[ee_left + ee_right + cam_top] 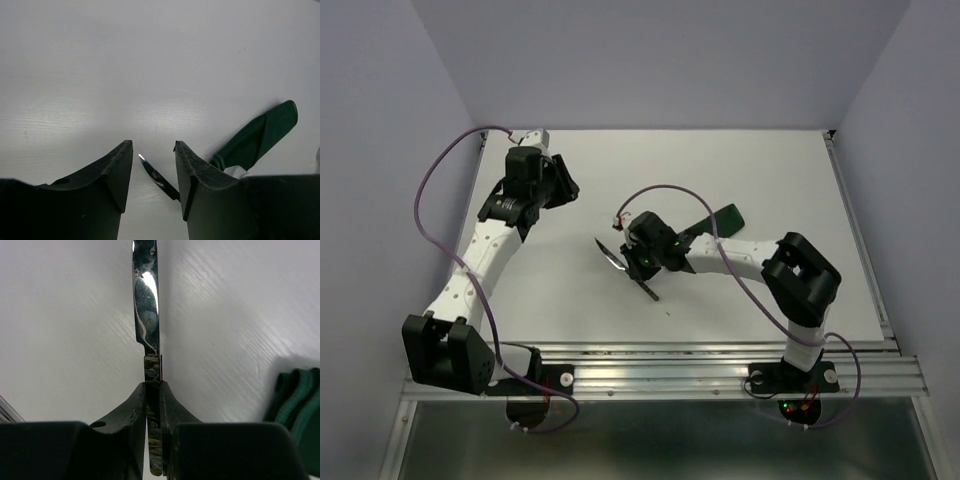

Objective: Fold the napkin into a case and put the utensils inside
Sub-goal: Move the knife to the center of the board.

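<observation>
My right gripper (152, 385) is shut on the dark riveted handle of the knife (146, 305), and the silver blade points straight out from the fingers above the table. From above, the knife (609, 253) sticks out to the left of the right gripper (638, 268) in the table's middle. The dark green napkin, folded into a long narrow case (725, 218), lies behind the right forearm, which partly covers it. The case (260, 136) also shows in the left wrist view, and its folded edge (298, 395) in the right wrist view. My left gripper (565, 188) hovers open and empty at the back left. I cannot make out the fork.
The white table (740, 160) ends in a metal rail (720, 372) at the near side, with grey walls on the other sides. A purple cable (665, 190) arches over the right wrist. A thin line (6, 411) shows at the right wrist view's left edge.
</observation>
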Robot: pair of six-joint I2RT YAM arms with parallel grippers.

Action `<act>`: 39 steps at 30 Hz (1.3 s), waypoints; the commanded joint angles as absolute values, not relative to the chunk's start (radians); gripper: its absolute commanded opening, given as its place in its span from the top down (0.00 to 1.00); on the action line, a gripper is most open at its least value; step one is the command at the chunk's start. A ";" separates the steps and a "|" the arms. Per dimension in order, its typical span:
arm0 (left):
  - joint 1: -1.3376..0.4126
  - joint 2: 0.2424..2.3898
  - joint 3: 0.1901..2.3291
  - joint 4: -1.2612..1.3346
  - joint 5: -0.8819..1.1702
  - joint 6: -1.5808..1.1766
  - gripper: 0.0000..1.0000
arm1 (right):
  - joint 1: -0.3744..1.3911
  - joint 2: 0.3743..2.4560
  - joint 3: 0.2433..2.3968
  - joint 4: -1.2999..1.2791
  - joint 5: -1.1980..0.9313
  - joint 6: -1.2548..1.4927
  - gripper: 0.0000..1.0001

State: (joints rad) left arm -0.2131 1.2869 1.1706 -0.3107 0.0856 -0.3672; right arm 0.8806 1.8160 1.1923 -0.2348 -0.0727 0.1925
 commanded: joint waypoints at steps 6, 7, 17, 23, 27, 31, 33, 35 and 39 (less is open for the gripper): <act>-0.209 1.304 1.118 -0.311 0.138 -0.350 0.50 | 0.930 1.901 1.279 -0.226 -0.015 0.043 0.80; -0.210 1.315 1.115 -0.308 0.144 -0.350 0.50 | 0.930 1.904 1.278 -0.225 -0.011 0.043 0.74; -0.224 1.426 1.121 -0.287 0.245 -0.334 0.50 | 0.948 1.773 1.141 -0.180 0.075 0.145 0.46; -0.310 1.546 1.118 -0.234 0.247 -0.363 0.52 | 0.966 1.660 0.999 -0.173 0.124 0.274 0.51; -0.313 1.611 1.072 -0.163 0.262 -0.417 0.53 | 0.991 1.605 0.942 -0.184 0.140 0.339 0.51; -0.325 1.663 1.035 -0.120 0.262 -0.446 0.54 | 1.029 1.595 0.913 -0.189 0.170 0.390 0.50; -0.331 1.681 1.029 -0.120 0.249 -0.452 0.55 | 1.029 1.604 0.897 -0.190 0.196 0.417 0.50; -0.339 1.684 1.006 -0.114 0.235 -0.462 0.55 | 1.029 1.618 0.891 -0.193 0.245 0.448 0.50; -0.345 1.677 0.944 -0.100 0.221 -0.474 0.55 | 1.029 1.637 0.891 -0.206 0.346 0.482 0.50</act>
State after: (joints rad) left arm -0.3347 1.7004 0.9897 -0.1352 0.2390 -0.4526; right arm 1.0286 1.6257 0.8890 -0.2104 0.2131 0.4164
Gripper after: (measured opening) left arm 0.457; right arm 0.499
